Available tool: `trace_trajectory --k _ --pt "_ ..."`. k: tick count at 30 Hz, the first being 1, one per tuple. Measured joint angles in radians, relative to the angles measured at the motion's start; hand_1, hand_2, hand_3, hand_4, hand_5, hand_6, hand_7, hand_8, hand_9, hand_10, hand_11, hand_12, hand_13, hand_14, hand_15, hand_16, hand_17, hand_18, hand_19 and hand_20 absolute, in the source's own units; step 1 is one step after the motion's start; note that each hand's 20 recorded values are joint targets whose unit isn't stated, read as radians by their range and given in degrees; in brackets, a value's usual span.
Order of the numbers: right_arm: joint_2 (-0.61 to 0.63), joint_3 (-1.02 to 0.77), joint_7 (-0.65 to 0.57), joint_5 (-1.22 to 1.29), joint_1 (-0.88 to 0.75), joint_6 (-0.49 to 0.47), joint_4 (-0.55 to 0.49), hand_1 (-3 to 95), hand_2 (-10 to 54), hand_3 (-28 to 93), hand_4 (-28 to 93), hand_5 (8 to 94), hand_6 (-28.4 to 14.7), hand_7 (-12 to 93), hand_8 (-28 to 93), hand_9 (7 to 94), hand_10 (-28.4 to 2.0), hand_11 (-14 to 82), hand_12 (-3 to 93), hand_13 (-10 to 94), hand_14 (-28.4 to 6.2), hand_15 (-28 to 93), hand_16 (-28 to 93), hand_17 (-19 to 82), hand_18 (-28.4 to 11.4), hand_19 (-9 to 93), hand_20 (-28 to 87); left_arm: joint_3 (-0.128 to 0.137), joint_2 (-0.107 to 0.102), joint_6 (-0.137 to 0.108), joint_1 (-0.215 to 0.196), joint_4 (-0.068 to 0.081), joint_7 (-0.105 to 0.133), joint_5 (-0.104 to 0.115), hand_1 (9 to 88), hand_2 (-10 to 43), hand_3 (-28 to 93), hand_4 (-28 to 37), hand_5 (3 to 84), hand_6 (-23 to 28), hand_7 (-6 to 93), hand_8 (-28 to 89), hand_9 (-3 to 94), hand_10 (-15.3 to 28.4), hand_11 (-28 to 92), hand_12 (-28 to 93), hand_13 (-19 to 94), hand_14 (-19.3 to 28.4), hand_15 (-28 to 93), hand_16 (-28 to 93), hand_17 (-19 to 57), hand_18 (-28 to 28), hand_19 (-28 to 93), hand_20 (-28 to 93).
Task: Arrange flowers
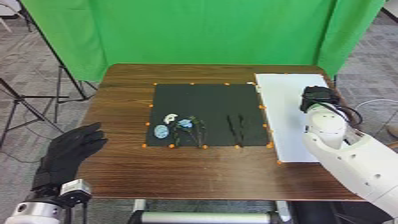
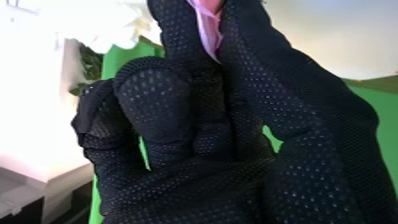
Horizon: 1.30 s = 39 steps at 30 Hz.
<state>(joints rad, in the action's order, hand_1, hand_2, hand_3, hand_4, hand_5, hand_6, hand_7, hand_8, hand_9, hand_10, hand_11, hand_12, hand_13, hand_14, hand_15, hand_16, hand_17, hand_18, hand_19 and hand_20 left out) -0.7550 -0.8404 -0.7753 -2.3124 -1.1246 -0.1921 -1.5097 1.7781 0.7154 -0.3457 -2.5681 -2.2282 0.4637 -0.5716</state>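
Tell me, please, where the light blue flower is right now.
In the head view, the light blue flower lies on the left half of the black mat, just right of the small white piece, near the pale blue oval.

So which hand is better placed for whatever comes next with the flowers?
The right hand, probably: it pinches something pink over the white sheet, while the left hand rests open and empty by the table's left edge.
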Motion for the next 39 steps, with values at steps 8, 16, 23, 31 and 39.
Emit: trace_trajectory --k 8,16,23,31,39 --pt "0.010 0.018 0.007 -0.015 0.022 0.035 -0.026 57.4 -8.8 75 -28 79.4 -0.8 26 2 88.7 -7.9 16.8 37.9 77 -4.8 72 21 44 -20.0 93 31 0.011 0.000 -0.001 -0.018 -0.001 0.005 0.004 27.4 3.0 81 -19.7 42.6 12.0 19.7 -11 36.7 21.1 39 10 25 26.9 65 -14 -9.1 22.7 60 16" --pt "0.010 0.019 0.046 -0.020 0.037 0.061 -0.101 57.3 -9.1 76 -28 80.0 -1.0 25 3 88.9 -8.1 16.9 37.9 77 -5.0 72 21 44 -20.2 93 32 0.023 0.002 -0.001 -0.027 -0.004 0.003 0.004 27.4 3.0 81 -19.7 42.6 11.9 19.7 -11 36.7 21.1 39 10 25 26.9 65 -14 -9.1 22.8 60 16" --pt "-0.013 0.086 0.145 -0.020 0.072 0.092 -0.215 57.3 -9.1 76 -28 80.1 -1.0 24 3 89.0 -8.2 16.9 38.0 77 -5.0 72 21 44 -20.2 93 32 0.037 0.007 -0.001 -0.032 -0.006 -0.002 0.003 27.4 3.0 82 -19.7 42.6 12.0 19.7 -11 36.7 21.1 39 10 25 26.8 65 -14 -9.2 22.8 60 16" --pt "-0.196 0.169 0.199 -0.033 0.110 0.100 -0.221 57.3 -9.2 76 -28 80.2 -1.0 24 3 89.0 -8.2 16.8 38.0 77 -4.9 72 21 44 -20.1 93 32 0.039 0.014 0.005 -0.023 -0.006 -0.027 -0.007 27.4 3.0 81 -19.7 42.6 12.0 19.7 -11 36.7 21.0 39 10 25 26.8 65 -14 -9.1 22.8 60 16" --pt "-0.366 0.225 0.204 -0.077 0.109 0.103 -0.152 57.1 -9.2 76 -28 80.1 -0.9 24 3 89.0 -8.0 16.8 37.8 77 -4.9 72 21 44 -20.1 93 32 0.031 0.015 0.020 0.013 -0.004 -0.047 -0.018 27.4 2.9 82 -19.8 42.6 12.0 19.7 -11 36.7 21.1 39 10 25 26.8 65 -14 -9.1 22.8 60 16"
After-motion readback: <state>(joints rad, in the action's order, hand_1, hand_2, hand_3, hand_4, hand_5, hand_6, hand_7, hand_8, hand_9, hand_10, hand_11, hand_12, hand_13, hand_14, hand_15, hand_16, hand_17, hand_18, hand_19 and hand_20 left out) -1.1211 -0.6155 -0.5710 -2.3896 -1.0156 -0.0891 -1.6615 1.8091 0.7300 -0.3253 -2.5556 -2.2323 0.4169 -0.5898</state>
